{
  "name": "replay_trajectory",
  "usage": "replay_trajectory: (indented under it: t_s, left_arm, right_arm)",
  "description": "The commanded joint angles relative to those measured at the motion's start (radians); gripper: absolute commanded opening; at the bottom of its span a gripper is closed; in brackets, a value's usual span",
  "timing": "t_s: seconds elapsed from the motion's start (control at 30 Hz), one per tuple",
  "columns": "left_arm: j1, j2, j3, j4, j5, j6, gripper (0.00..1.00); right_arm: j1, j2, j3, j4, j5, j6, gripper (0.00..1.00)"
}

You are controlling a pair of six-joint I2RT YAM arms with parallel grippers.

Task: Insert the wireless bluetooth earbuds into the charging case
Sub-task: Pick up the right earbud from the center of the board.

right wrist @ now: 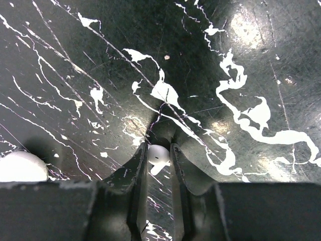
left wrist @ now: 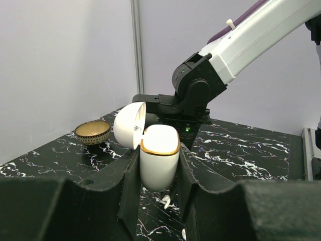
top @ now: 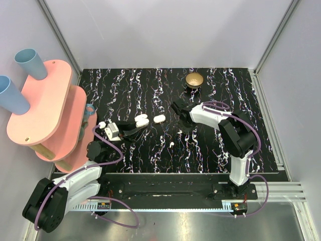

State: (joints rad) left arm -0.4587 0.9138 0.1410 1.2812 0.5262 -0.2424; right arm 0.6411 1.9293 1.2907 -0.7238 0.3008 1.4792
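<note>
1. Your left tool [left wrist: 158,175] is squeezed shut on the case [left wrist: 159,150]. It holds the case by its two sides and keeps it standing up. I think this is so the case cannot slide or tip when a bud is pushed in.
2. The lid [left wrist: 128,125] is flipped open and leans back to the left. The mouth of the case faces up, so a bud can go in from above. From here I cannot see if a bud is inside.
3. One loose earbud [top: 171,143] lies on the desk [top: 125,90] between the two arms. It is apart from both tools. I think it is waiting its turn.
4. Your right tool [right wrist: 158,150] points down at the desk, to the right of the case. Its fingers are almost closed, with only a small gap between them. The other earbud [right wrist: 158,156] sits in that gap, and both fingers look like they touch it. So I think you have hold of it. I cannot tell if the bud is off the desk.
5. The pinch is right at the fingertips. I think that is so you can carry this tiny bud over and set it in the open case.
</note>
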Motion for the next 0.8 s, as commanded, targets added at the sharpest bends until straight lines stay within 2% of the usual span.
replay_trajectory:
  t_s: [0.0, 0.23, 0.27, 0.37, 0.63, 0.77]
  left_arm:
    - [0.005, 0.003, 0.012, 0.385, -0.011, 0.012, 0.00]
    - [0.005, 0.010, 0.015, 0.386, -0.005, 0.011, 0.00]
    - [0.005, 0.013, 0.017, 0.385, -0.005, 0.009, 0.00]
    - [0.005, 0.016, 0.020, 0.385, 0.003, 0.003, 0.00]
    - [0.005, 0.028, 0.031, 0.385, 0.017, -0.006, 0.00]
    - [0.005, 0.034, 0.032, 0.385, 0.015, -0.008, 0.00]
  right_arm:
    - [-0.001, 0.033, -0.002, 0.015, 0.014, -0.057, 0.19]
    - [0.000, -0.032, -0.024, 0.116, 0.035, -0.246, 0.15]
    - [0.000, -0.053, -0.036, 0.144, 0.028, -0.316, 0.11]
    - [0.002, -0.078, -0.060, 0.204, 0.018, -0.426, 0.10]
    - [0.012, -0.063, -0.068, 0.228, 0.005, -0.732, 0.12]
    - [0.019, -0.032, -0.057, 0.215, -0.009, -0.816, 0.16]
